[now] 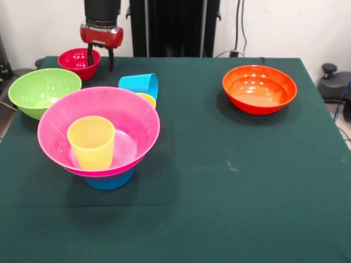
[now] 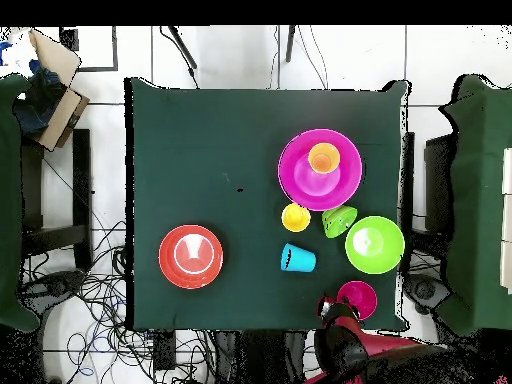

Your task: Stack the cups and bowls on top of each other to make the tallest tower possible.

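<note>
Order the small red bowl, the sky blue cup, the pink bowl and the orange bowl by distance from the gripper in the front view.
1. Small red bowl, just beside the gripper.
2. Sky blue cup, on its side.
3. Pink bowl, nearer the camera.
4. Orange bowl, far right.

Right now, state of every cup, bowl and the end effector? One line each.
pink bowl: upright, sitting on a blue bowl
blue bowl: under the pink bowl, mostly hidden
ribbed yellow cup: upright inside the pink bowl
sky blue cup: on its side
orange-yellow cup: upright on the table
small green bowl: tilted
lime bowl: upright, empty
red bowl: upright
orange bowl: upright, empty
end effector: open, holding nothing
</note>
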Tool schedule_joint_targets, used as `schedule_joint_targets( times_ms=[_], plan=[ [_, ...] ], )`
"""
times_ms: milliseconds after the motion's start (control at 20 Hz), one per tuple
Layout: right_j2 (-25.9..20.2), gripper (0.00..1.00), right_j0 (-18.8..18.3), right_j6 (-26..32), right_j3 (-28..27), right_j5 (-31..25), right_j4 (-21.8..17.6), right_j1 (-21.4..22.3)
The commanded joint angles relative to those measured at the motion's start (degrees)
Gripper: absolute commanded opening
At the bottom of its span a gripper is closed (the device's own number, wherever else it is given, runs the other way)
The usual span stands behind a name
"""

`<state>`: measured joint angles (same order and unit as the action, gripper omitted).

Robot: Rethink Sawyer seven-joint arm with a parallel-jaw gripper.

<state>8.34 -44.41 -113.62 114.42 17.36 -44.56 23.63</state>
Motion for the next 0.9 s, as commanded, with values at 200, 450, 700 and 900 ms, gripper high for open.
schedule_joint_targets(
  times_ms=[200,450,700,900],
  plan=[
    [-3.8,1.00,-0.1,-3.2,-7.6,5.4,-3.2,-4.2],
    [-5.2,1.00,-1.5,-3.6,-7.7,4.6,-4.9,-3.7],
    [-12.8,0.00,-7.5,-5.2,-3.5,-4.5,-6.6,0.9],
    [-18.9,0.00,-9.6,-3.7,6.0,-15.2,-0.7,13.4]
  ],
)
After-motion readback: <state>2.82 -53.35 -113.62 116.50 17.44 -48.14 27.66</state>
